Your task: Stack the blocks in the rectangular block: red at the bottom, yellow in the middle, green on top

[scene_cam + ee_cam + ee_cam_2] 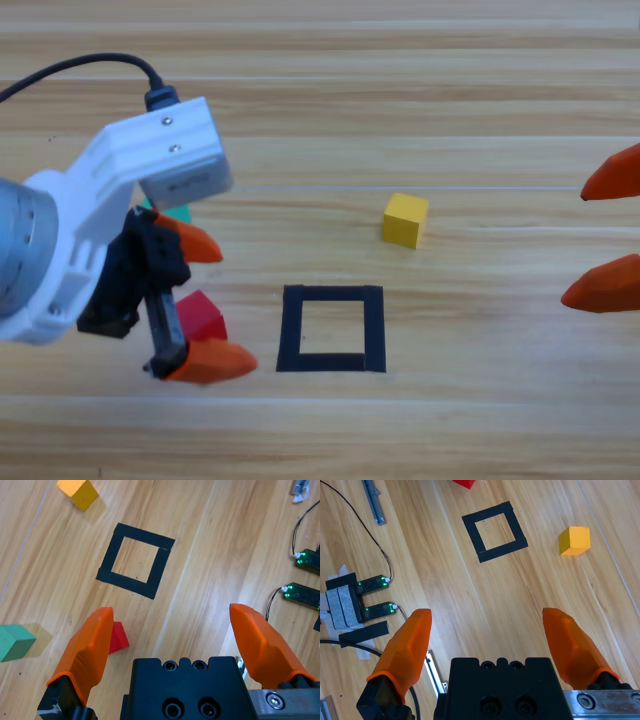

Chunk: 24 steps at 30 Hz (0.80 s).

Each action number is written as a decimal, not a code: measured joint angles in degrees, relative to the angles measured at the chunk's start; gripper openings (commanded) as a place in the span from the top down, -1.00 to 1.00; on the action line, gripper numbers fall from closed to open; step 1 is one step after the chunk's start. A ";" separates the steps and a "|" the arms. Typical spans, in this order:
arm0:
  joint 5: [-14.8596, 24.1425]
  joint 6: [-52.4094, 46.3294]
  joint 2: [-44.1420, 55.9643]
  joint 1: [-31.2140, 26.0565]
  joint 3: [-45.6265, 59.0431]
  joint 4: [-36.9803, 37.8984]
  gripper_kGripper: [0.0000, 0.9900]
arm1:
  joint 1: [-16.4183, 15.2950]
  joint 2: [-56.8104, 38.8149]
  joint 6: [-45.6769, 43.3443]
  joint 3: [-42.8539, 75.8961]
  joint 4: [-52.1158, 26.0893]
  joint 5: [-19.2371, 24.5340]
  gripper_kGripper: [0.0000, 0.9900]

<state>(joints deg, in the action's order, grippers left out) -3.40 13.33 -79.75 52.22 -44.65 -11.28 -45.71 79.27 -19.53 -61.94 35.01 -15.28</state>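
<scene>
The red cube [201, 314] lies on the table left of the black tape rectangle [292, 328]. My left gripper [237, 305] hovers open over it. In the left wrist view the red cube [119, 637] peeks out from behind one jaw of the left gripper [172, 615], off to its side. The green cube [178, 212] is mostly hidden under the left wrist and shows better as the green cube [15, 641]. The yellow cube [405, 220] stands beyond the rectangle, to its right. My right gripper [573, 245] waits open at the right edge.
The right wrist view shows the rectangle [502, 550], the yellow cube [574, 541], an edge of the red cube [465, 482] and, off to the side, small circuit boards [372, 582] with green lights and cables. The same boards [302, 592] appear in the left wrist view.
</scene>
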 measured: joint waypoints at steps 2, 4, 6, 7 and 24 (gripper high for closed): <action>0.42 -0.97 0.01 0.00 -1.57 -1.87 -1.00 | 0.00 0.00 0.00 0.00 0.00 0.00 -0.98; 0.59 -1.48 0.03 0.00 -3.39 -2.80 -1.00 | 0.00 0.00 0.00 0.00 0.00 0.00 -0.98; 1.36 -2.22 0.07 0.00 -5.02 -3.98 -1.00 | 0.00 0.00 0.00 0.00 0.00 0.00 -0.98; 1.76 -2.30 0.08 0.00 -5.51 -4.43 -1.00 | 0.00 0.00 0.00 0.00 0.00 0.00 -0.98; 20.45 -38.72 0.83 0.22 -13.11 -19.72 -1.00 | -0.17 5.35 12.45 -4.14 -2.27 7.62 -0.97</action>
<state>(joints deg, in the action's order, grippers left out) 17.05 -25.40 -78.92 52.44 -57.76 -31.00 -45.88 84.62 -7.08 -66.09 32.74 -7.66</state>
